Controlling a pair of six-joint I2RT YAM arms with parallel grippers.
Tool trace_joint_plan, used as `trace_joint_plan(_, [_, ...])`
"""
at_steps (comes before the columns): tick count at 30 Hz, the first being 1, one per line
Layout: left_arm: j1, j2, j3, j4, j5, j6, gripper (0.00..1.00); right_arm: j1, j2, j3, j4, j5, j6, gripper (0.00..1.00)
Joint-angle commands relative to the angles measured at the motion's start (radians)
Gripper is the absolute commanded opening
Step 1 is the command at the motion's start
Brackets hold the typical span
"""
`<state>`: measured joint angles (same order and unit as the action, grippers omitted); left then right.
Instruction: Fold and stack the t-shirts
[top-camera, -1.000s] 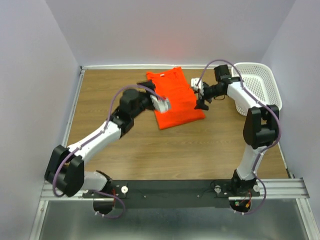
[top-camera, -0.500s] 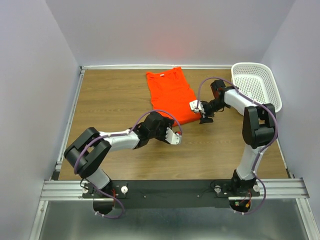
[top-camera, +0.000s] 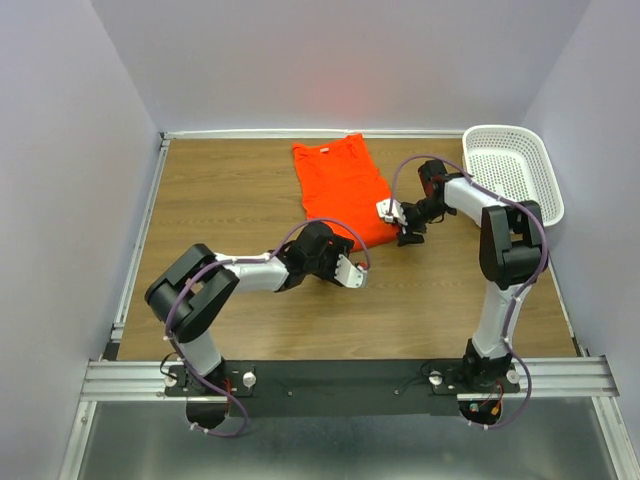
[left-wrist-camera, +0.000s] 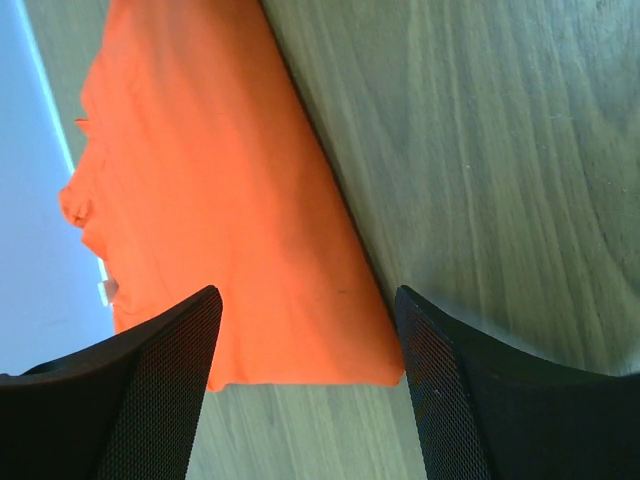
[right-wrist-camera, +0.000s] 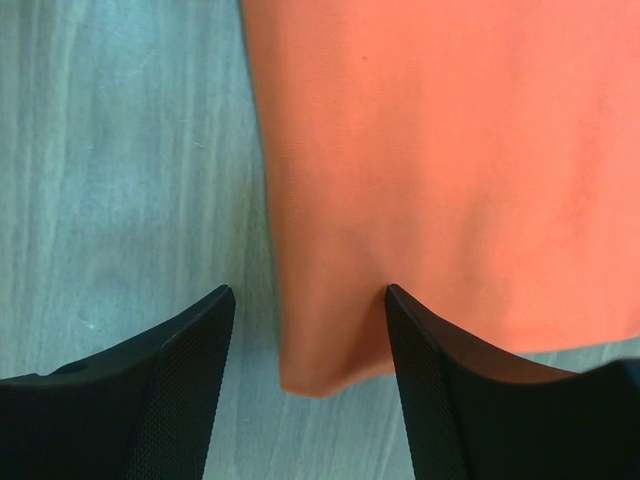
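- The wooden table (top-camera: 220, 210) has bare wood nearer you than the shirt, so you've got room to work from that side.
- The t-shirt (top-camera: 338, 185) lies far centre as a long narrow strip, collar far, hem near. My guess is the step now is folding the hem up to the collar.
- The white basket (top-camera: 510, 170) sits far right, apart from the shirt. Leave it alone.
- The left gripper (left-wrist-camera: 305, 300) has its jaws apart and empty, with the hem edge showing between its fingers.
- The right gripper (right-wrist-camera: 308, 292) is spread and empty too, over the near right hem corner.
- Pinch every layer at each corner, not just the top one. Then lift both sides evenly so the fold lands square.
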<state>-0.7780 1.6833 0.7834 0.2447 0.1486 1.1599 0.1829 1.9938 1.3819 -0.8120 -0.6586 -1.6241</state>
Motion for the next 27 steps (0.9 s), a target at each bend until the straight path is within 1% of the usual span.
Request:
trace_joint_plan(1, [0.019, 0.071, 0.017, -0.01, -0.029, 0.026, 0.77, -0.002, 0.023, 0.037, 0.014, 0.022, 0.03, 0.68])
trace_joint_plan(4, [0.04, 0.105, 0.05, -0.019, -0.038, 0.02, 0.74, 0.0, 0.031, 0.045, 0.02, 0.033, 0.044, 0.68])
trace_joint_plan(8, [0.052, 0.118, 0.056, -0.016, -0.047, 0.023, 0.72, -0.002, 0.046, 0.049, 0.024, 0.036, 0.05, 0.68])
trace_joint_plan(9, [0.052, 0.116, 0.054, -0.016, -0.046, 0.023, 0.71, -0.002, 0.051, 0.049, 0.027, 0.036, 0.05, 0.68])
trace_joint_plan(12, [0.052, 0.115, 0.056, -0.025, -0.04, 0.018, 0.62, -0.002, 0.059, 0.048, 0.031, 0.043, 0.058, 0.63])
trace_joint_plan(13, [0.051, 0.113, 0.057, -0.028, -0.034, 0.017, 0.53, -0.002, 0.063, 0.045, 0.031, 0.05, 0.062, 0.56])
trace_joint_plan(15, [0.051, 0.113, 0.06, -0.039, -0.02, 0.014, 0.42, -0.002, 0.066, 0.039, 0.033, 0.054, 0.066, 0.47])
trace_joint_plan(16, [0.049, 0.113, 0.06, -0.041, -0.015, 0.014, 0.32, -0.002, 0.065, 0.036, 0.034, 0.054, 0.066, 0.41])
trace_joint_plan(18, [0.04, 0.118, 0.062, -0.048, -0.007, 0.011, 0.27, -0.003, 0.063, 0.028, 0.036, 0.051, 0.076, 0.32])
trace_joint_plan(19, [0.036, 0.118, 0.062, -0.053, -0.004, 0.012, 0.19, -0.002, 0.062, 0.028, 0.036, 0.048, 0.092, 0.15])
trace_joint_plan(20, [0.031, 0.118, 0.062, -0.054, -0.004, 0.011, 0.11, -0.003, 0.062, 0.029, 0.036, 0.041, 0.104, 0.05])
trace_joint_plan(21, [0.025, 0.112, 0.06, -0.059, 0.0, 0.009, 0.03, -0.002, 0.06, 0.034, 0.036, 0.034, 0.116, 0.01])
trace_joint_plan(22, [0.019, 0.105, 0.06, -0.065, 0.008, 0.006, 0.0, -0.002, 0.056, 0.031, 0.034, 0.031, 0.133, 0.0])
trace_joint_plan(25, [0.003, 0.055, 0.039, -0.077, 0.043, 0.006, 0.0, -0.002, 0.017, -0.004, 0.021, 0.034, 0.153, 0.01])
trace_joint_plan(27, [-0.01, 0.0, 0.014, -0.102, 0.084, 0.011, 0.0, -0.002, -0.015, -0.018, -0.079, 0.056, 0.104, 0.01])
